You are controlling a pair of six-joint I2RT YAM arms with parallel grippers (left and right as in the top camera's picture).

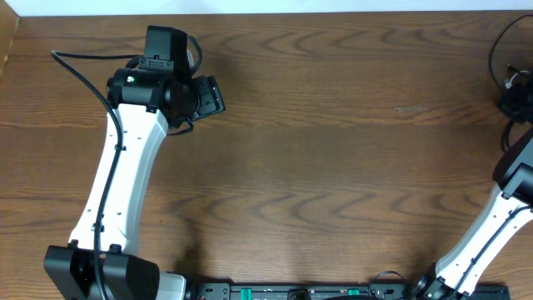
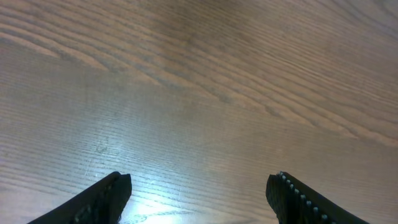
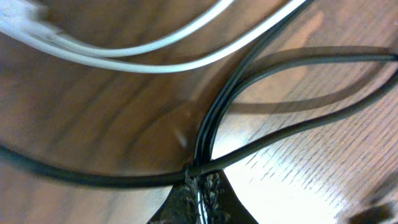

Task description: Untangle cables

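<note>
The black cable runs in loops across the right wrist view, with two strands going down into my right gripper. The jaws are shut on those black strands just above the wood. The white cable lies in two strands behind it, at the top. In the overhead view the right gripper is at the far right edge, with thin black loops and a bit of white cable beside it. My left gripper is open and empty over bare wood at the back left, its fingers wide apart.
The wooden table fills the view. Its back edge runs along the top of the overhead view. The left arm reaches up the left side. The right arm comes up from the lower right corner.
</note>
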